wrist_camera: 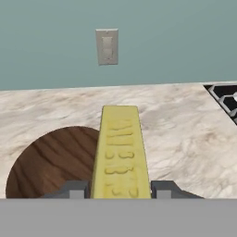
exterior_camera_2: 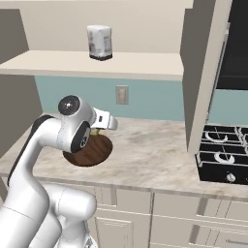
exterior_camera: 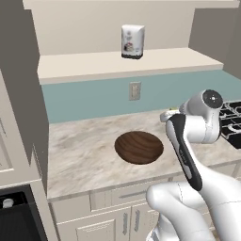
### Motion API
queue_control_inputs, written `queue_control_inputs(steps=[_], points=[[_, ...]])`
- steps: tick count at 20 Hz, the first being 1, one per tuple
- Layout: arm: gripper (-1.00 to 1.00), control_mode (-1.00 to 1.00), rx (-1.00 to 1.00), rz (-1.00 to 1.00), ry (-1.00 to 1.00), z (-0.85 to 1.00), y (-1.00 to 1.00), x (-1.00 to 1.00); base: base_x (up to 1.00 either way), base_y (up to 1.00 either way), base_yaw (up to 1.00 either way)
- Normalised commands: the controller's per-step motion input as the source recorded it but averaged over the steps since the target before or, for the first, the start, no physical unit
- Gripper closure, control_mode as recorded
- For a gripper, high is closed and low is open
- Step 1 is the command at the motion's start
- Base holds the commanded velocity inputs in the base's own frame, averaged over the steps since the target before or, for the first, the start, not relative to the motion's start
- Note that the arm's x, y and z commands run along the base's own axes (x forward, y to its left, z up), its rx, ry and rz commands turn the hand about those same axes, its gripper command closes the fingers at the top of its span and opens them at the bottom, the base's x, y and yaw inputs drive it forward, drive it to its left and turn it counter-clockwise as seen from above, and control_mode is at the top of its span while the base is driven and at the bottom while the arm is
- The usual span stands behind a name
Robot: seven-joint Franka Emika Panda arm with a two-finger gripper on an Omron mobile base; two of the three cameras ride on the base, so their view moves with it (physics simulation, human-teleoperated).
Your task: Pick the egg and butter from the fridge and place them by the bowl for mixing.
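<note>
Gripper (wrist_camera: pixel 119 190) clamped on butter (wrist_camera: pixel 119 157), one finger either side of the stick, seen in hand view. Butter held in the air above marble counter (wrist_camera: pixel 185 134), pointing toward teal backsplash with wall outlet (wrist_camera: pixel 107 46). Bowl (exterior_camera: pixel 139 147) on counter, below-left of butter in hand view, not touching it. Stove (exterior_camera_2: pixel 224 155) off to the right. Canister (exterior_camera: pixel 132 41) on upper shelf.

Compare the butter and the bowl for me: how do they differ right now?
The butter is a pale-yellow rectangular stick; the bowl is round, wide, dark-brown wood. The butter is held between the fingers, above the counter; the bowl rests on it. The butter is far narrower than the bowl.
</note>
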Motion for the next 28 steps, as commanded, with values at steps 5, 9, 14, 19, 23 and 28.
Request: queue_control_inputs(steps=[5,9,14,19,23,28], points=[[1.00,1.00,0.00,0.00,0.00,0.00,0.00,0.00,0.00,0.00,0.00],[1.00,1.00,0.00,0.00,0.00,0.00,0.00,0.00,0.00,0.00,0.00],[1.00,-1.00,0.00,-0.01,0.02,-0.02,-0.05,0.00,0.00,0.00,0.00],[1.00,-1.00,0.00,-0.05,0.05,0.00,-0.24,0.00,0.00,0.00,0.00],[1.00,-1.00,0.00,0.00,0.02,-0.02,-0.36,0.00,0.00,0.00,0.00],[1.00,-1.00,0.00,0.00,0.05,-0.16,-0.32,0.11,0.00,0.00,0.00]])
